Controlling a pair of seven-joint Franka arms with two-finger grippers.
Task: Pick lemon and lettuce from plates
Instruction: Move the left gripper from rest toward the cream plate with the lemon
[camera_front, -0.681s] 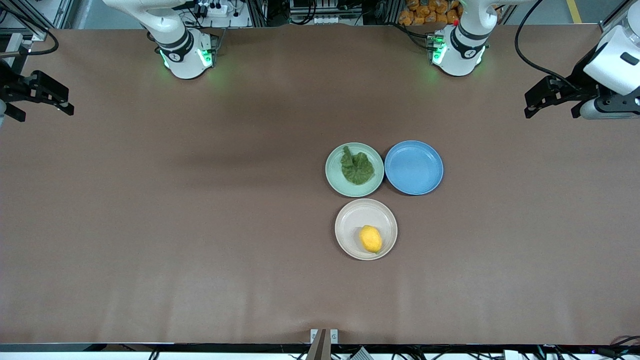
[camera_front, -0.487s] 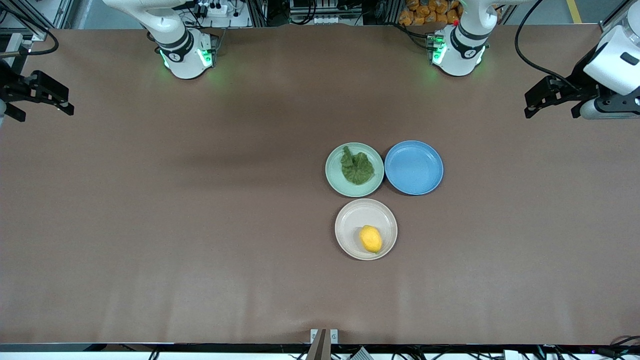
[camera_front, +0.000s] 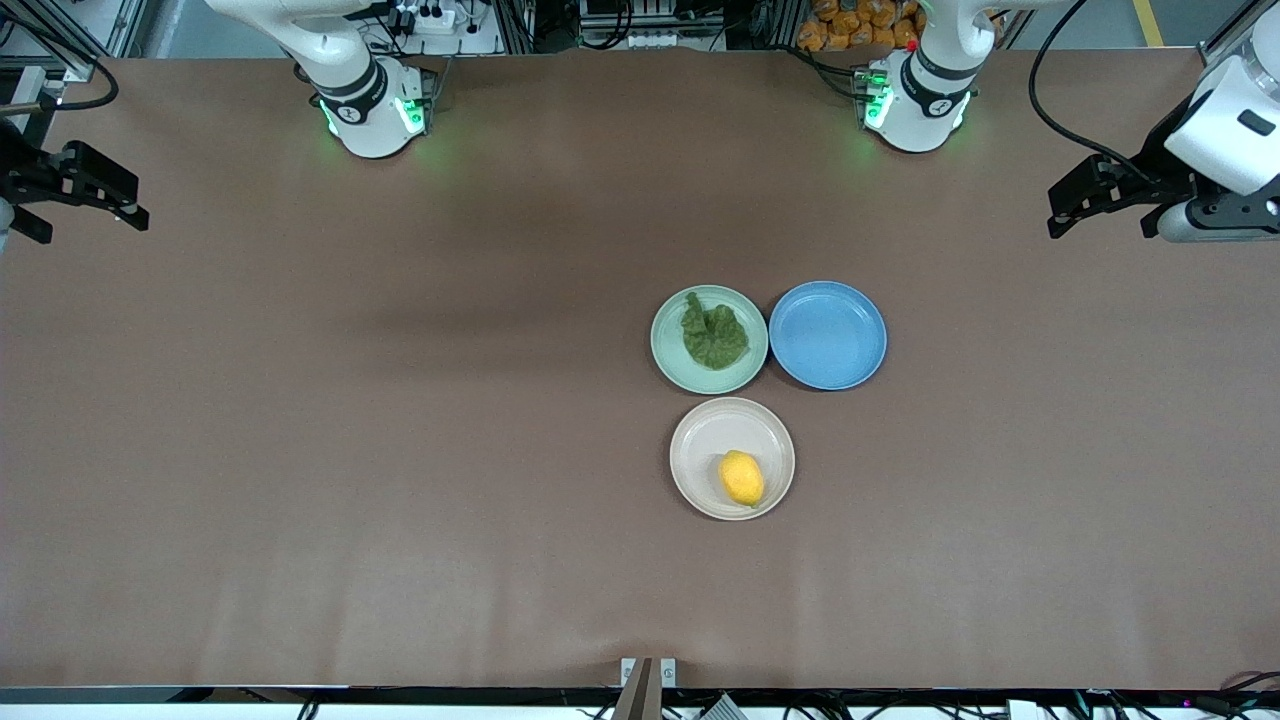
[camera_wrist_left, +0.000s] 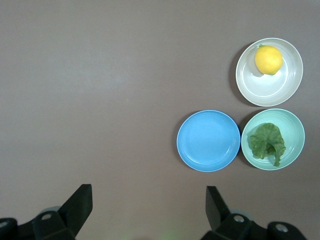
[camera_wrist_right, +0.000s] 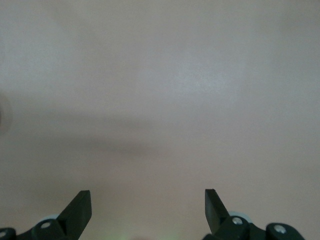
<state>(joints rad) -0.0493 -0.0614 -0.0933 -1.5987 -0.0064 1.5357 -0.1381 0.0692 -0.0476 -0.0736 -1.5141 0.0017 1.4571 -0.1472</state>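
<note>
While both arms wait at the ends of the matte brown tabletop (camera_front: 400, 420), each claw hangs with its jaws spread wide and empty: the left claw (camera_wrist_left: 149, 207) over its own end, the right claw (camera_wrist_right: 148, 207) over bare surface, partly cut off at the front view's edge. The wrinkly, ruffled lettuce (camera_front: 714, 335) lies on the round pale green plate (camera_front: 668, 350). Just beside it sits a smooth blue plate (camera_front: 828, 335). Nearer the front camera, the oval yellow lemon (camera_front: 741, 477) rests on the beige plate (camera_front: 705, 440).
</note>
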